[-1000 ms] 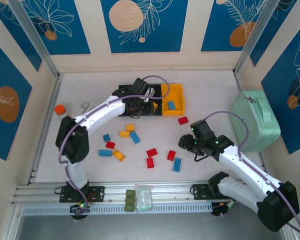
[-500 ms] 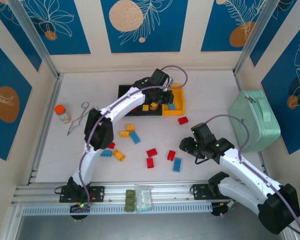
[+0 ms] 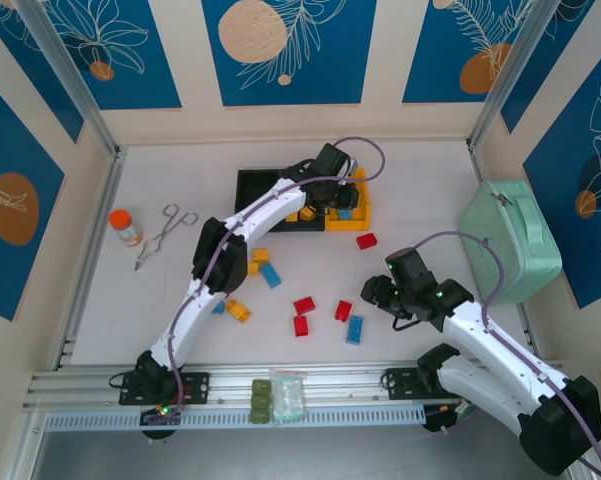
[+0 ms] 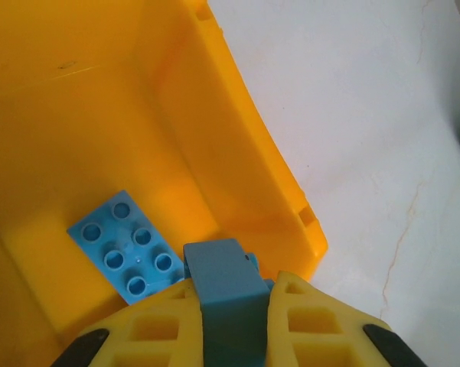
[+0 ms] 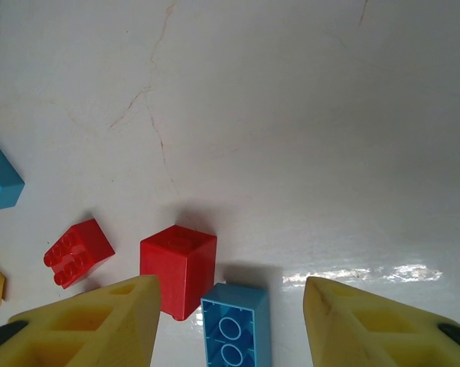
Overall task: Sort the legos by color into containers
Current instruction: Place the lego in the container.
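Your left gripper (image 4: 231, 294) is out over the yellow bin (image 4: 214, 115), fingers clenched on a blue brick (image 4: 218, 264) that stands up between them. Below it, a second blue brick (image 4: 126, 248) lies flat, studs up, on the floor of that bin near the wall. From above, the yellow bin sits at the right end of the row, joined to the black bins (image 3: 252, 185), and the left arm reaches across them.

Your right gripper (image 5: 231, 287) hangs low over the table with its fingers spread and holding nothing. A third blue brick (image 5: 236, 329) lies on the table between them, clear of both. A red brick (image 5: 180, 267) stands just beside it, and a smaller red brick (image 5: 76, 251) lies further left.

More red, yellow and blue bricks are scattered on the table between the arms. One red one (image 3: 366, 241) lies just in front of the yellow bin.
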`<state>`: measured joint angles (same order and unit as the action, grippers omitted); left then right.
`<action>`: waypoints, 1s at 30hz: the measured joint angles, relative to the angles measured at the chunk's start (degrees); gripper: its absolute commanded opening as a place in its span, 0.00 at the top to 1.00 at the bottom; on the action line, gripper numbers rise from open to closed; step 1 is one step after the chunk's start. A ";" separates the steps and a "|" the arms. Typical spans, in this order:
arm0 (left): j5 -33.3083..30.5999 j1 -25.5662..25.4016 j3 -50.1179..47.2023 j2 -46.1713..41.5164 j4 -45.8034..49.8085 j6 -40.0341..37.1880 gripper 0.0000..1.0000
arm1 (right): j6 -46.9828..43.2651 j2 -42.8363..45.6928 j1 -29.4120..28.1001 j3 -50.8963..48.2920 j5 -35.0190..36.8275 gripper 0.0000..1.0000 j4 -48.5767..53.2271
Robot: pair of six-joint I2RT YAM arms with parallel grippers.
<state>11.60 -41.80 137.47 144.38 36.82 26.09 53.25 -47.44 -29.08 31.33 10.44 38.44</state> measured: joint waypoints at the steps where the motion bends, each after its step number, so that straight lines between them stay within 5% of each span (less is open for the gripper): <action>1: 0.00 0.00 0.02 0.20 0.02 0.02 0.79 | 0.00 0.20 0.11 0.00 0.02 0.48 0.15; 8: 0.00 -0.02 0.07 0.57 -0.42 0.44 0.59 | 0.00 0.87 0.72 -0.02 0.02 0.48 0.76; 19: 0.00 -0.20 -0.11 0.04 -0.35 0.37 0.57 | -0.55 -0.11 2.03 0.00 0.04 0.47 0.79; 30: 0.52 -0.50 -27.10 -24.37 -6.08 -1.14 0.52 | -7.76 -6.54 4.92 3.23 1.77 0.32 -1.49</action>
<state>12.12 -42.30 110.37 120.01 30.74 24.95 45.50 -53.98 -24.16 34.57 12.21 36.95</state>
